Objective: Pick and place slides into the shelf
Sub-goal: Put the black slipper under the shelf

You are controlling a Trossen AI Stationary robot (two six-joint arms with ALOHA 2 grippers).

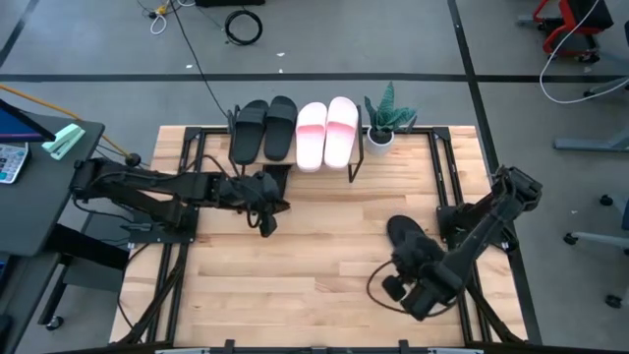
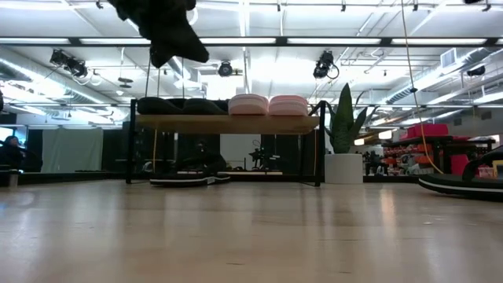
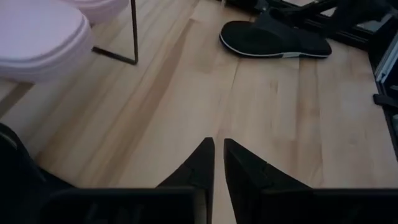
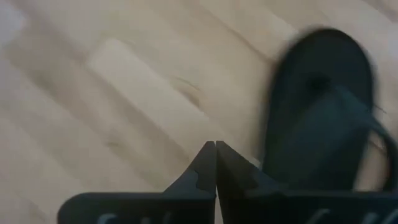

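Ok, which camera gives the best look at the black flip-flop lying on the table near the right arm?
The left wrist view: the black flip-flop lies whole and sharp on the wood. The right wrist view shows it close but smeared; the high view mostly hides it under the right arm; the low view catches only its edge.

Desk (image 1: 324, 246) seen as pale slatted wood, smooth, slight sheen. Shelf (image 2: 228, 123): light wood board, thin black metal legs. Pink slides (image 1: 326, 132) matt foam-like; flat black slide (image 3: 277, 41) matt rubbery.
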